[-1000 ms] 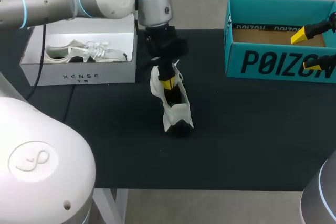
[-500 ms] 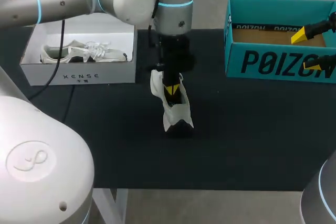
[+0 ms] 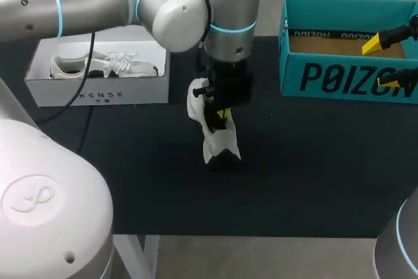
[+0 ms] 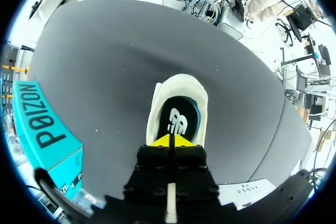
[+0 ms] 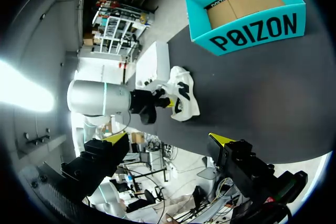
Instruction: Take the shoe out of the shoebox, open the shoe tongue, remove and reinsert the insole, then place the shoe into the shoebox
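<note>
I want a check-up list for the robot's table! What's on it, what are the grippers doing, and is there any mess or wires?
Surface: black table, bare around the shoe.
Job's things: white shoe mid-table with its dark insole inside; teal box open, with no shoe in it.
Clutter: white box holding a second shoe.
Grippers: left gripper has its tips together inside the shoe's opening, above the insole; right gripper is open, beside the teal box.
Cables: black cable hangs from the left arm past the white box.
Surroundings: nothing seen reaching over the table.
</note>
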`<state>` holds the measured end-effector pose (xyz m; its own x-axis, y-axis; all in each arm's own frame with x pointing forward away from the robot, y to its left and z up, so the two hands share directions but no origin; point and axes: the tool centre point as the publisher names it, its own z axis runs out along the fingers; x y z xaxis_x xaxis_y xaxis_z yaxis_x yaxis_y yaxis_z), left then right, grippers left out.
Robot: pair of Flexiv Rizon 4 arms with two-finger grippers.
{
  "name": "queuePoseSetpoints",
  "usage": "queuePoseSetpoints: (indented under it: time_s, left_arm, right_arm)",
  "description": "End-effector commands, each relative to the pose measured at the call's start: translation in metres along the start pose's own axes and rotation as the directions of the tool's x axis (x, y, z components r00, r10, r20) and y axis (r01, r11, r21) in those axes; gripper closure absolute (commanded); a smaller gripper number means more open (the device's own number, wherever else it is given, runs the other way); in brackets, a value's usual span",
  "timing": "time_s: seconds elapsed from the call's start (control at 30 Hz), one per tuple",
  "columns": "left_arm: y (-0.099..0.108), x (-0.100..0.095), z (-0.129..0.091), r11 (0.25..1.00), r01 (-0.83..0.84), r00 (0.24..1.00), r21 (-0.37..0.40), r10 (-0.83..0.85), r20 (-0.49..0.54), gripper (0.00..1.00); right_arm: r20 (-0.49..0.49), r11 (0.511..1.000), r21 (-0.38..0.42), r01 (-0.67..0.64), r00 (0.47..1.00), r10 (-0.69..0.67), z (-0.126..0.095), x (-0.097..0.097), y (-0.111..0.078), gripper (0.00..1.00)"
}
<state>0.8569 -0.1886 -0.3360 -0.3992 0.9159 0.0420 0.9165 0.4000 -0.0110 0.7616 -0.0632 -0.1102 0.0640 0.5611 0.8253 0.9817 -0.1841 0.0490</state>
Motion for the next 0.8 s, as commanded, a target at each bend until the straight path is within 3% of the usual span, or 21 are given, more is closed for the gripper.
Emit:
queuePoseSetpoints:
  time_s: [0.03,0.33,0.53,0.8]
  left_arm:
    - [0.002,0.003,0.020,1.000,-0.010,1.000,0.027,0.010,0.023,1.00]
    - [0.000,0.017,0.029,0.999,-0.009,1.000,0.039,0.009,0.006,1.00]
    - [-0.002,0.023,0.051,1.000,-0.030,1.000,0.002,0.030,-0.005,1.00]
    - [0.000,0.021,0.078,0.999,-0.041,0.999,0.029,0.041,0.017,1.00]
  right_arm:
    - [0.003,1.000,-0.002,-0.001,1.000,0.001,0.001,0.000,0.000,0.00]
    - [0.003,1.000,-0.002,-0.001,1.000,0.001,0.001,0.000,0.000,0.00]
    - [0.003,1.000,-0.002,-0.001,1.000,0.001,0.001,0.000,0.000,0.00]
    - [0.003,1.000,-0.002,-0.001,1.000,0.001,0.001,0.000,0.000,0.00]
